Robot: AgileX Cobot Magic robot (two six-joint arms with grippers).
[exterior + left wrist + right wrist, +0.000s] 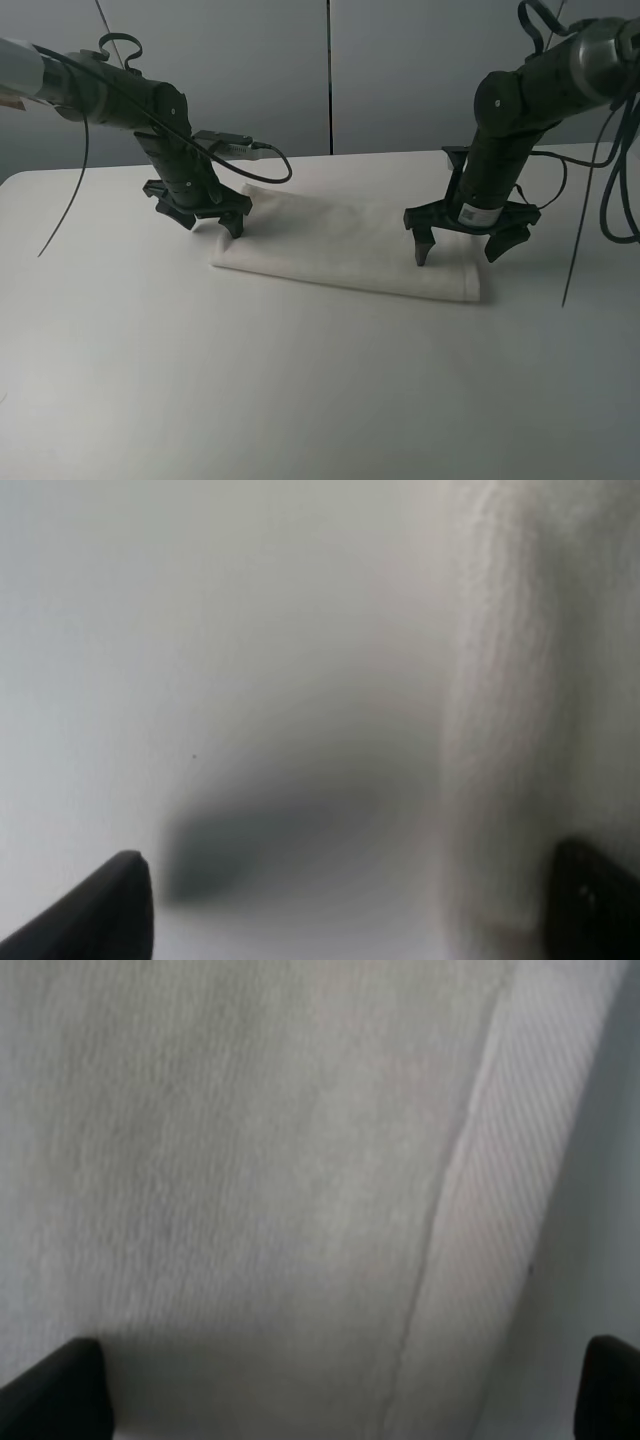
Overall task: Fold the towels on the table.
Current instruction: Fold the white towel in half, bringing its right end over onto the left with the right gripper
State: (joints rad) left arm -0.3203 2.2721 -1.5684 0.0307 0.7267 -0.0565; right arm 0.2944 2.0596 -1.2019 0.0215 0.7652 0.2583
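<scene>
The white towel [350, 245] lies on the table [250, 380] as a long folded strip, running from back left to front right. My left gripper [212, 222] is open and hangs just over the towel's left end; one fingertip is over the cloth, the other over bare table. The left wrist view shows the towel's edge [520, 730] beside bare table [150, 630]. My right gripper [466, 250] is open and hangs over the towel's right end, holding nothing. The right wrist view shows the terry cloth [220, 1160] and its woven border band [520, 1160] close below.
The table runs wide in front of the towel and to both sides. A grey wall [330, 70] stands behind the back edge. Cables [600, 200] hang from both arms.
</scene>
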